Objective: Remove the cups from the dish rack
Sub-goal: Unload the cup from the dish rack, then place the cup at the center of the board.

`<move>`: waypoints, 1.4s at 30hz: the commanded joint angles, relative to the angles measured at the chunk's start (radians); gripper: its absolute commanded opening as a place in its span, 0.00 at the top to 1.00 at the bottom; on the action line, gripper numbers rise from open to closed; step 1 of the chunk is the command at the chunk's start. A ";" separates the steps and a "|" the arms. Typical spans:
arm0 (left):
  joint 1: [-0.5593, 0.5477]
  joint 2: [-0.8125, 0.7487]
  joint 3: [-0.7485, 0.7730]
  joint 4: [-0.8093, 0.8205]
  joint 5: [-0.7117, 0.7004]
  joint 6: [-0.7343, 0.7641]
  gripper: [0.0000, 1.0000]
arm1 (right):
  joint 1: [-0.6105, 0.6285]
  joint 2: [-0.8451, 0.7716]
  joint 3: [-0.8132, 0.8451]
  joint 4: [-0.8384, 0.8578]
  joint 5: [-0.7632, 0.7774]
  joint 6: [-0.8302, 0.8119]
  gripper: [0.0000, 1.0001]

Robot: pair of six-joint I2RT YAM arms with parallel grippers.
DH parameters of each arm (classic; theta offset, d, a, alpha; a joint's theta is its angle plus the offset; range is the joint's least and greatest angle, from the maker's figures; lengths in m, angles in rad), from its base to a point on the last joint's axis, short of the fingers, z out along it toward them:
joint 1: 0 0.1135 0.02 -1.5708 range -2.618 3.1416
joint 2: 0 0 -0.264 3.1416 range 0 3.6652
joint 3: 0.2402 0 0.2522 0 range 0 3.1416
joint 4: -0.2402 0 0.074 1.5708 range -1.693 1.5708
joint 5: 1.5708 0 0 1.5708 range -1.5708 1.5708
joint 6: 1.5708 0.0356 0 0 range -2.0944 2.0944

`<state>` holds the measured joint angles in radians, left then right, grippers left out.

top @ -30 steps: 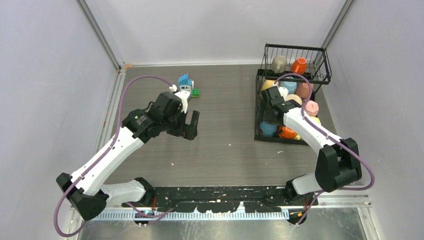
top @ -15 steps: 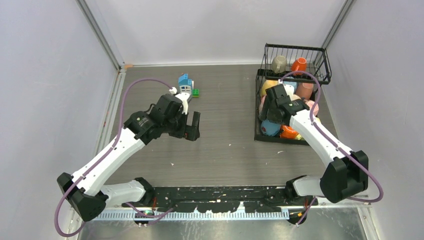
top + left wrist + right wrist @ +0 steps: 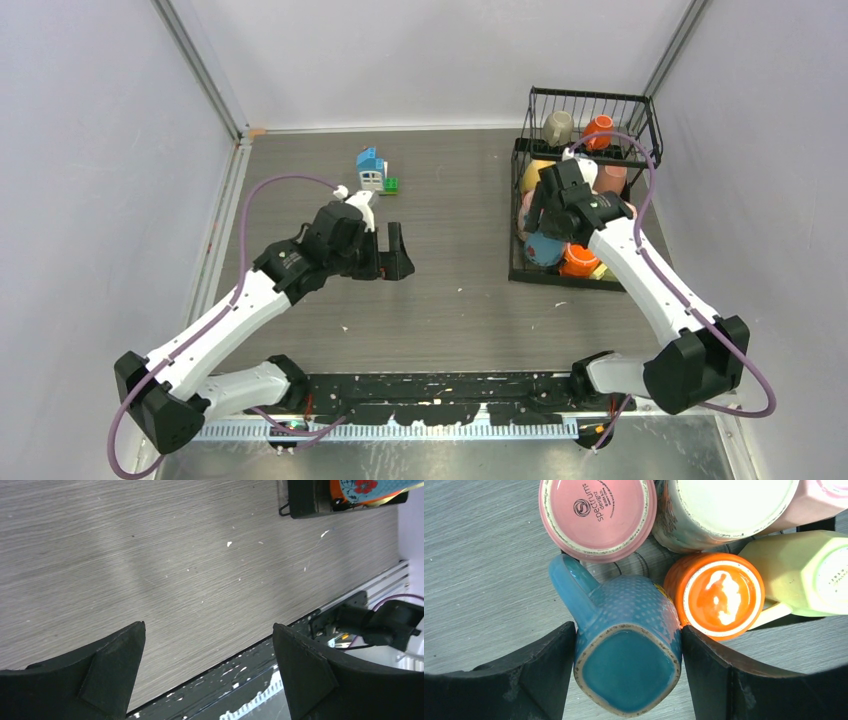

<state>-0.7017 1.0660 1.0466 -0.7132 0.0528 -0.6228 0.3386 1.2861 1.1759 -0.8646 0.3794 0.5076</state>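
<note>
The left gripper [image 3: 207,625] hung over the bare table [image 3: 460,290], near the middle left, with its jaws spread wide and nothing between them. The small toy block house [image 3: 372,170] stood on the table beyond that gripper, well apart from it. The dish rack [image 3: 590,95] occupied the far right corner of the table. Its upper shelf held a grey cup [image 3: 557,127] and a red-orange cup [image 3: 598,130], while the other cups were crowded together on its base. The right arm reached into the near left part of the rack base. There, the right gripper [image 3: 627,627] was positioned over the blue cup [image 3: 626,665], and the right wrist view showed one finger [image 3: 524,680] lying against each side of the cup body, so the jaws were closed onto it. The squarish base of the blue cup faced the wrist camera and its handle pointed up and left, past the left finger. A pink cup [image 3: 598,517] sat bottom-up just beyond the blue cup, touching a cream cup [image 3: 724,507] at its right. An orange cup [image 3: 716,595] stood bottom-up directly beside the blue cup, against the right finger. A yellow cup [image 3: 804,575] lay at the far right, next to the orange cup.
</note>
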 commanded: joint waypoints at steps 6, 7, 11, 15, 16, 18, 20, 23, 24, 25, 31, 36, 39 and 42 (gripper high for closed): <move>-0.001 -0.052 -0.115 0.252 0.039 -0.122 0.00 | 0.006 -0.079 0.139 -0.060 -0.033 0.023 0.65; -0.001 -0.051 -0.126 0.271 0.042 -0.130 0.00 | 0.009 -0.084 0.146 -0.068 -0.042 0.029 0.65; -0.001 -0.048 -0.169 0.369 0.071 -0.168 0.00 | 0.028 -0.102 0.164 -0.077 -0.100 0.064 0.65; 0.000 -0.039 -0.215 0.494 0.099 -0.221 0.00 | 0.069 -0.096 0.180 -0.066 -0.159 0.113 0.66; 0.001 -0.034 -0.227 0.530 0.105 -0.234 0.00 | 0.081 -0.091 0.187 -0.064 -0.163 0.123 0.66; 0.001 -0.018 -0.244 0.594 0.118 -0.259 0.00 | 0.111 -0.081 0.198 -0.056 -0.167 0.145 0.66; 0.003 0.006 -0.253 0.666 0.136 -0.282 0.00 | 0.139 -0.070 0.207 -0.044 -0.178 0.170 0.66; 0.013 0.053 -0.267 0.772 0.175 -0.322 0.00 | 0.187 -0.052 0.221 -0.015 -0.202 0.214 0.66; 0.017 0.064 -0.272 0.809 0.189 -0.338 0.00 | 0.199 -0.045 0.225 -0.001 -0.216 0.229 0.65; 0.022 0.074 -0.278 0.839 0.203 -0.355 0.00 | 0.211 -0.038 0.227 0.014 -0.231 0.246 0.65; 0.066 0.089 -0.310 0.955 0.265 -0.432 0.01 | 0.269 0.002 0.235 0.132 -0.292 0.351 0.65; 0.122 0.067 -0.354 1.033 0.317 -0.533 0.04 | 0.284 0.031 0.233 0.228 -0.338 0.431 0.65; 0.161 0.056 -0.381 1.094 0.352 -0.618 0.06 | 0.288 0.047 0.236 0.280 -0.358 0.467 0.65; 0.195 0.039 -0.403 1.145 0.368 -0.689 0.08 | 0.290 0.062 0.237 0.321 -0.394 0.498 0.65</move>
<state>-0.5438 1.1492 0.6613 0.2813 0.3653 -1.1900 0.6212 1.3495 1.3540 -0.7105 0.0475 0.9195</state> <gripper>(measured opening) 0.927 0.768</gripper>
